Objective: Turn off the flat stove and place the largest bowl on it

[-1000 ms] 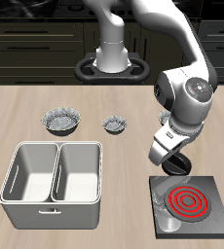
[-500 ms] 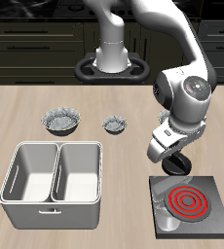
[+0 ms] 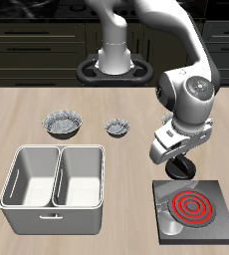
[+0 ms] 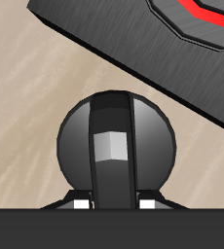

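Now gripper [image 3: 180, 171] over flat stove [image 3: 218, 227] knob [image 4: 116, 141]; jaw opening unclear.

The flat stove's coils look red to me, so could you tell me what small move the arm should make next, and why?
Probably keep turning the tool at the black knob until the stove goes off. The flat stove shows red coils, so it seems on, and the wrist view has the knob centred close beneath the tool. Whether the fingers touch it cannot be told.
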